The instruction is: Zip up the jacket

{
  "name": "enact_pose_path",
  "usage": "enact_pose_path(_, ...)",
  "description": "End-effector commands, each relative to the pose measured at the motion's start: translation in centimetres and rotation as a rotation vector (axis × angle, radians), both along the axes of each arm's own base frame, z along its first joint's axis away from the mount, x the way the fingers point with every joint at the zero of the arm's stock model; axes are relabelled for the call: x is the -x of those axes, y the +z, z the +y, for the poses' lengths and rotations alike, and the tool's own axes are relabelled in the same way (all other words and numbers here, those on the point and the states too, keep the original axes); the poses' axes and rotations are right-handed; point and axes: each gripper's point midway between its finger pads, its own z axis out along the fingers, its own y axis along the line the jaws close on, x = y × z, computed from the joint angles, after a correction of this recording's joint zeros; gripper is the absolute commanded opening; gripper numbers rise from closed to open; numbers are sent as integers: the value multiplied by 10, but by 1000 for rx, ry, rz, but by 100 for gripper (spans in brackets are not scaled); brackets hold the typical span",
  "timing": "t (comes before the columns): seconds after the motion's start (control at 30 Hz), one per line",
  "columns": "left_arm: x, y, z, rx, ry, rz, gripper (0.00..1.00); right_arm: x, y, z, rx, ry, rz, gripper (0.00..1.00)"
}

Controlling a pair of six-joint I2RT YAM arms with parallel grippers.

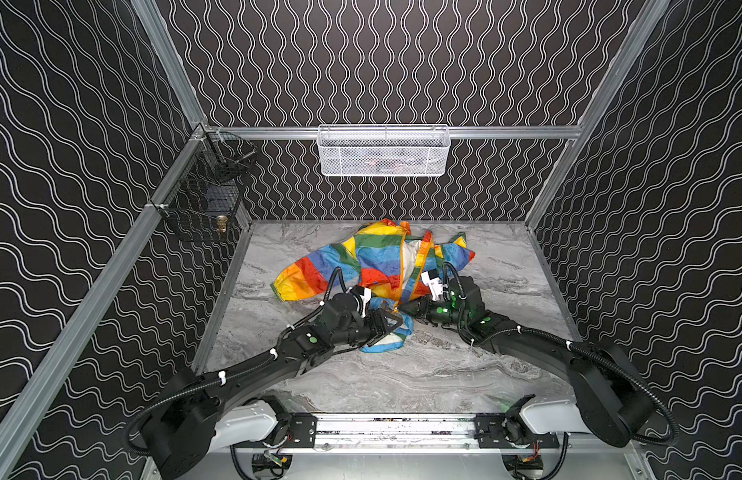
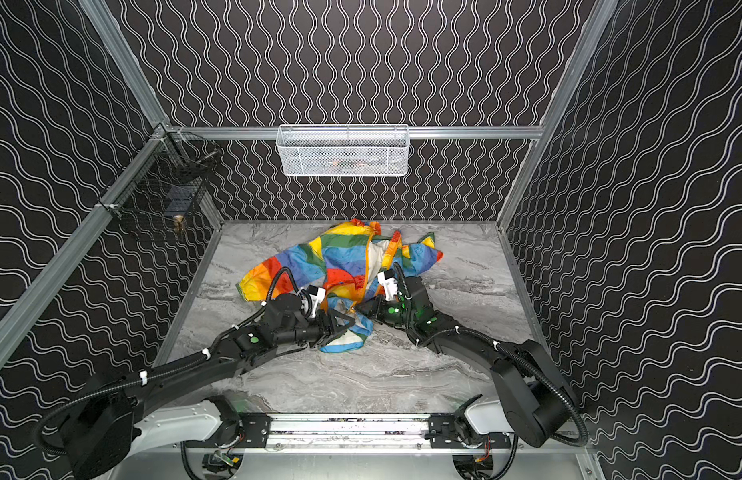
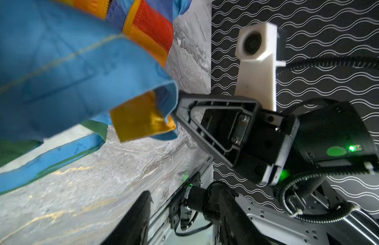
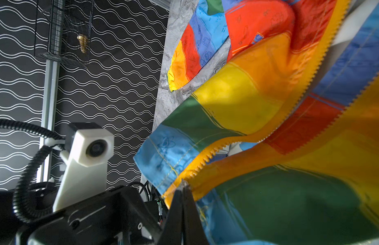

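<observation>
The rainbow-striped jacket lies crumpled at the back middle of the marble table, front open, white lining showing between the two rows of the orange zipper. My right gripper is shut on the zipper's bottom end at the hem and holds that corner a little off the table. In the left wrist view, the right gripper pinches the blue hem beside an orange tab. My left gripper stands open just left of it over the blue hem, both fingers showing, nothing between its fingers.
A white mesh basket hangs on the back wall and a black wire basket on the left wall. The arms' mounting rail runs along the table's front edge. Patterned walls close in three sides.
</observation>
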Motion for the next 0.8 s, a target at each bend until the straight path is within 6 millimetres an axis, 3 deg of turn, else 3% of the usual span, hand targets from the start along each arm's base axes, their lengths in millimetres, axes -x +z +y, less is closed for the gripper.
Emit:
enact_pose_path(0.0, -23, 25, -5, 116, 101, -86, 54, -2, 11, 2, -36, -3, -30, 0)
enact_pose_path(0.63, -41, 7, 2, 128, 194, -130, 55, 8, 13, 1, -70, 7, -20, 0)
enact_pose_path(0.77, -42, 0, 4, 133, 205, -116, 49, 10, 13, 2, -67, 12, -18, 0)
